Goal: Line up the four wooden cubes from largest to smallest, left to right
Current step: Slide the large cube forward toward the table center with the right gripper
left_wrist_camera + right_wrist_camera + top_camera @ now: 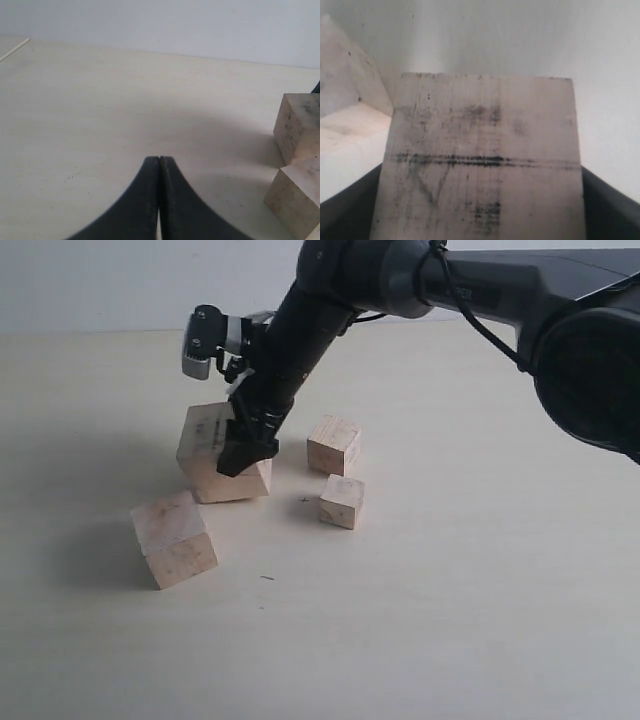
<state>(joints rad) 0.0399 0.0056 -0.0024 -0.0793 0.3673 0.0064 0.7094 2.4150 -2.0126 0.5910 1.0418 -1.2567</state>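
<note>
The right gripper [240, 455] pinches the largest cube [205, 440], which hangs tilted left of the worktop's middle. The hold looks off-centre, so the cube could twist free and knock the second cube [173, 540] nearby toward the near edge. The left gripper [159, 167] is pressed together.

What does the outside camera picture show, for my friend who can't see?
The robot's black right gripper grips the largest pale wooden cube at a tilt over a pale table. Another big wooden cube sits nearer the camera. A small wooden cube and the smallest one sit to the right.
</note>
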